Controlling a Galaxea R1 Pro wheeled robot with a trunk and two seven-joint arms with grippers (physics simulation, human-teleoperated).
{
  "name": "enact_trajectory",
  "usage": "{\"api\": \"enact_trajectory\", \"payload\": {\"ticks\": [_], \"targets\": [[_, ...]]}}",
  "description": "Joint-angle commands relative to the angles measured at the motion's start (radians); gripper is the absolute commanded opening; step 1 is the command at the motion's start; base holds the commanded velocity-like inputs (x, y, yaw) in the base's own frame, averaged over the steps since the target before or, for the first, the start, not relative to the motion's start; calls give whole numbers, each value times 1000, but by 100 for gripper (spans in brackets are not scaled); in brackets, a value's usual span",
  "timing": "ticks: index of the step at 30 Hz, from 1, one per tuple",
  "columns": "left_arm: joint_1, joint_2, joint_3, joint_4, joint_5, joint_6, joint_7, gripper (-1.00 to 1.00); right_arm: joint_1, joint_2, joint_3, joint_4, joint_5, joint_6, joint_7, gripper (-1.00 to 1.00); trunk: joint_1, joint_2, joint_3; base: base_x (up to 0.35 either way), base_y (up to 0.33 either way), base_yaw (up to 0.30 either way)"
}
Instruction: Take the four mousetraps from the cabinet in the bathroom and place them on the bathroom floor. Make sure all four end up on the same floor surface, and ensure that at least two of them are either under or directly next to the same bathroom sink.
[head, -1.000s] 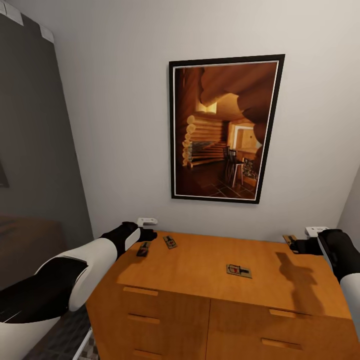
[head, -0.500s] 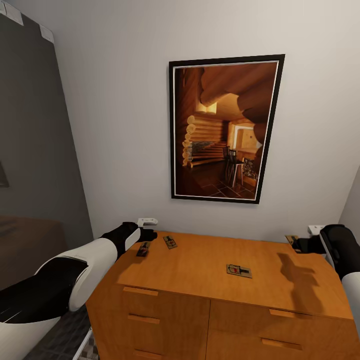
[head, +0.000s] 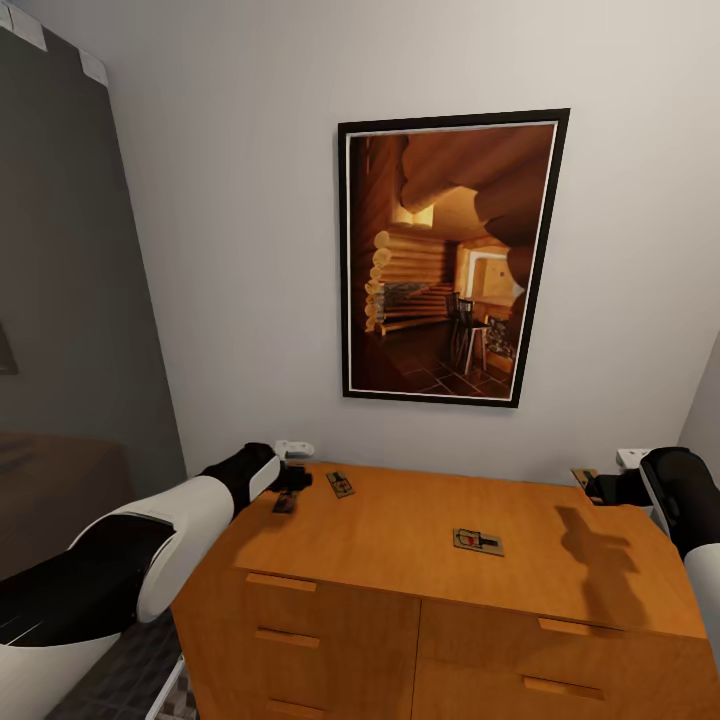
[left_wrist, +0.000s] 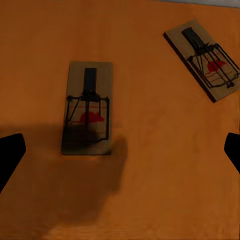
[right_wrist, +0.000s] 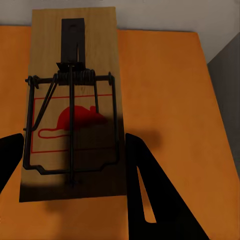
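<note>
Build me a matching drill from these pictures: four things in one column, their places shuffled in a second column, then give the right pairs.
Things
1. framed cabin picture
2. middle mousetrap
3. left gripper
4. right gripper

Places
A. at the cabinet's far right corner, jaws on either side of a mousetrap
B. on the white wall above the cabinet
C. over the top's far left corner, open above a mousetrap
D. lying alone near the centre of the top

Pairs: 1-B, 2-D, 3-C, 4-A
</note>
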Motion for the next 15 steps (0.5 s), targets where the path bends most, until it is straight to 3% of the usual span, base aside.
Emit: {"api": "enact_trajectory", "payload": {"ticks": [1,7,15], "targets": [[-1,0,-7,-4,11,27,6,100,-1,0,-2,-1,8,3,6,-100,0,-1,-2,0,0,0],[-1,4,-7,-87,12,97,10,100,-1,-1,-3,-1,8,2,4,-100,0,-1,-2,0,0,0],[0,5,-9,-150,11,110,11,100,-1,-2,-3,-1,9,0,2,-100,0,-1,-2,0,0,0]]}}
